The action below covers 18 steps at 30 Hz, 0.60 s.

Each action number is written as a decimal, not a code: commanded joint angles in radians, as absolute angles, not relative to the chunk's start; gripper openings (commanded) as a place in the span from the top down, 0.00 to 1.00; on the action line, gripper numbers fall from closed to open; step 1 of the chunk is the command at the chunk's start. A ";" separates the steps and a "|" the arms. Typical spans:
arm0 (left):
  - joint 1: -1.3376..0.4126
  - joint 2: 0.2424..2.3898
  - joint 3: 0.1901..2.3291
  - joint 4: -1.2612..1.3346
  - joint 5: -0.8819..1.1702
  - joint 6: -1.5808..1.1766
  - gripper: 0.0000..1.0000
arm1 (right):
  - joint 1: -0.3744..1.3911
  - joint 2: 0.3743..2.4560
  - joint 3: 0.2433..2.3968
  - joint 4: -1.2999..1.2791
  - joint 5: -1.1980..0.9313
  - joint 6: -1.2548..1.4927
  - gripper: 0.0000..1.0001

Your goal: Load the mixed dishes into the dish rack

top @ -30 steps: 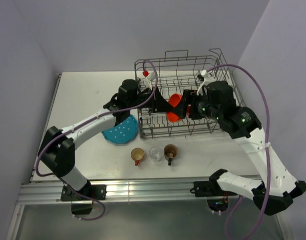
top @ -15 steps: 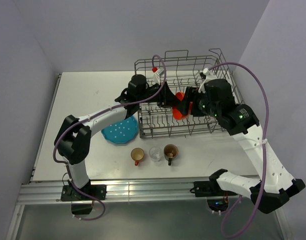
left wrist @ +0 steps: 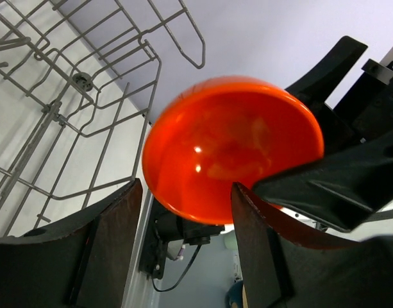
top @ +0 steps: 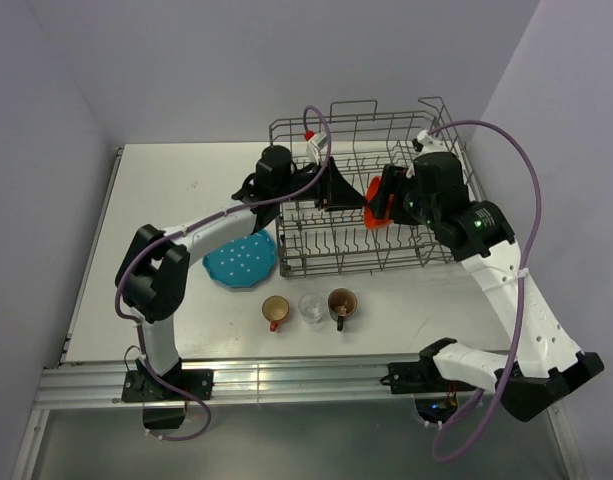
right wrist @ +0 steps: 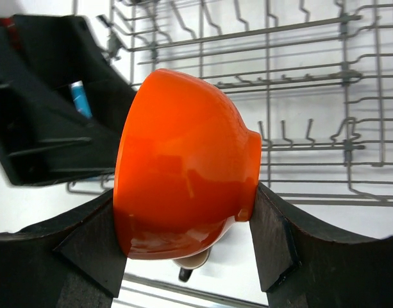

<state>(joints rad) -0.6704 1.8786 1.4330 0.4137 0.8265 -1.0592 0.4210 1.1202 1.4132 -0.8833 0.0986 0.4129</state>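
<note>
The orange-red bowl (top: pixel 378 205) hangs on its side above the dish rack (top: pixel 316 262), a grey wire basket. My right gripper (right wrist: pixel 186 237) is shut on it, one pad on the rim and the other on the foot (right wrist: pixel 250 173). My left gripper (left wrist: pixel 186 250) stands open just left of the bowl (left wrist: pixel 234 147), its fingers (left wrist: pixel 113 250) still astride the rim. The teal dotted plate (top: pixel 242 260) lies on the table against the rack's left front corner. The small orange cup (top: pixel 275 310), the clear glass (top: pixel 310 306) and the dark brown mug (top: pixel 342 302) stand in a row in front of the rack.
Upright tines (right wrist: pixel 299 77) fill the rack floor below the bowl. The rack's tall back wall (top: pixel 354 118) rises behind both grippers. The left arm reaches over the rack's left side (top: pixel 278 190). Walls close in the white table (top: pixel 156 200) at the back and both sides.
My left gripper has opened and let go of the bowl. The right gripper has carried the bowl a little to the right over the rack.
</note>
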 commanded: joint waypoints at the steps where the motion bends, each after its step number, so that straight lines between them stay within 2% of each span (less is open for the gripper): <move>1: -0.660 1.884 1.483 0.417 0.847 -1.019 0.36 | 0.402 1.144 1.428 -0.831 0.170 0.396 1.00; 8: -0.635 1.885 1.531 0.168 0.724 -0.867 0.36 | 0.382 1.252 1.509 -0.877 0.372 0.345 1.00; 11: -0.635 1.873 1.562 0.008 0.652 -0.783 0.37 | 0.376 1.330 1.595 -0.922 0.444 0.331 1.00; 18: -0.614 1.783 1.491 -0.124 0.554 -0.716 0.39 | 0.362 1.529 1.842 -1.035 0.627 0.275 1.00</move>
<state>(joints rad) -0.6254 1.8759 1.5063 -0.0303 0.6216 -0.7956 0.3756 1.4933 1.7287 -0.9905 0.4671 0.3183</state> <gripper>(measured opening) 0.611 0.721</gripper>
